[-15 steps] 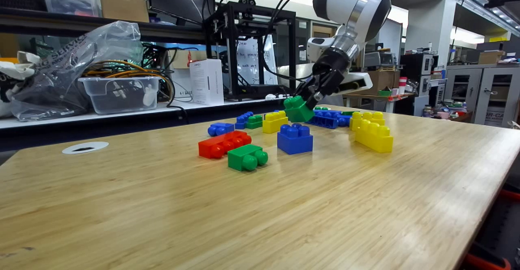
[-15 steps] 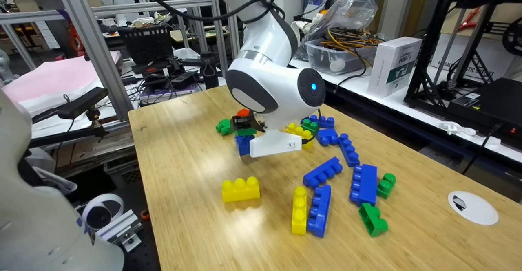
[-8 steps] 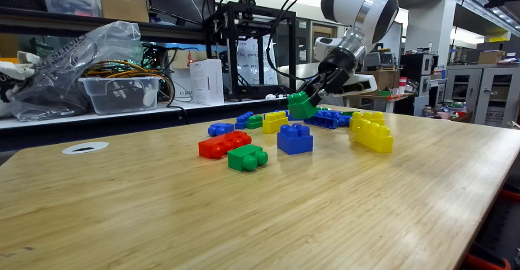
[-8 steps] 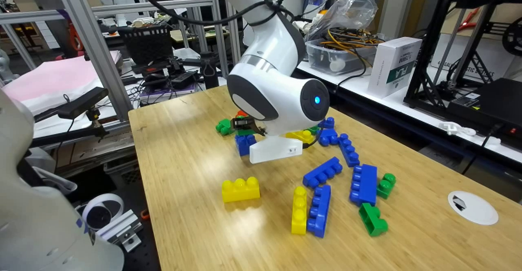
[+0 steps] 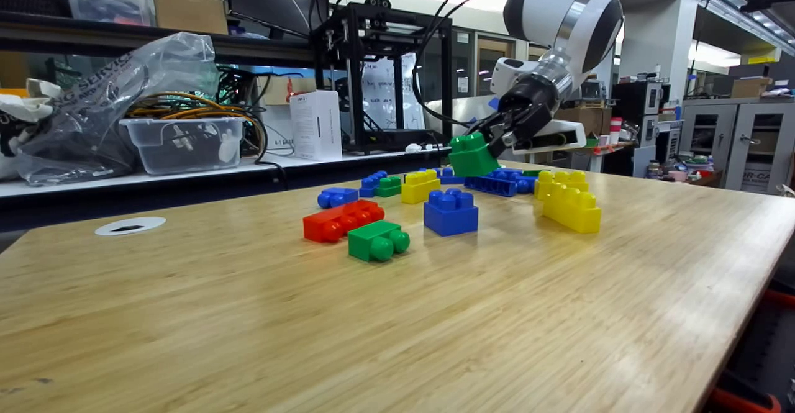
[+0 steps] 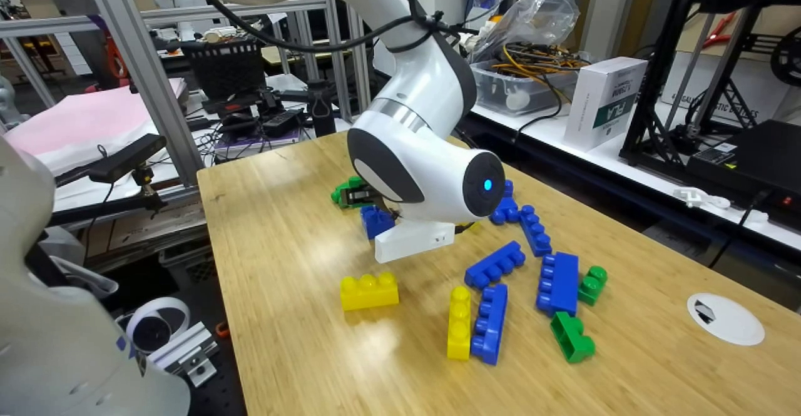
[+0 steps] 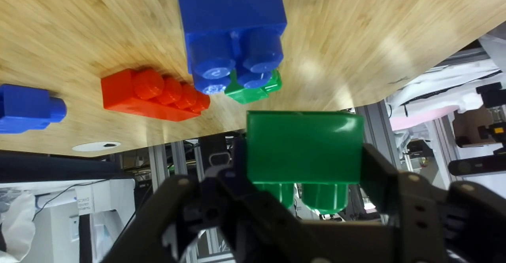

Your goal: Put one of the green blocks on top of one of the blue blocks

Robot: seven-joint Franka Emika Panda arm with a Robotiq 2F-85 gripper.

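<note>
Closest in the wrist view, the pincer [image 7: 306, 159] is clamped on the green block [image 7: 303, 146], holding it clear of the worktop [image 7: 336, 57]: pick and lift look done. Beyond it stands the blue block [image 7: 234, 8], studs bare, so nothing is stacked yet. In an exterior view the green block [image 5: 473, 157] is tilted (its studs do face upward) and apart from the blue one. What seems left is to level it, centre it over those studs, press down and let go. Farther off lie the red block [image 7: 152, 99] and a second green block [image 7: 248, 93], apparently not needed.
</note>
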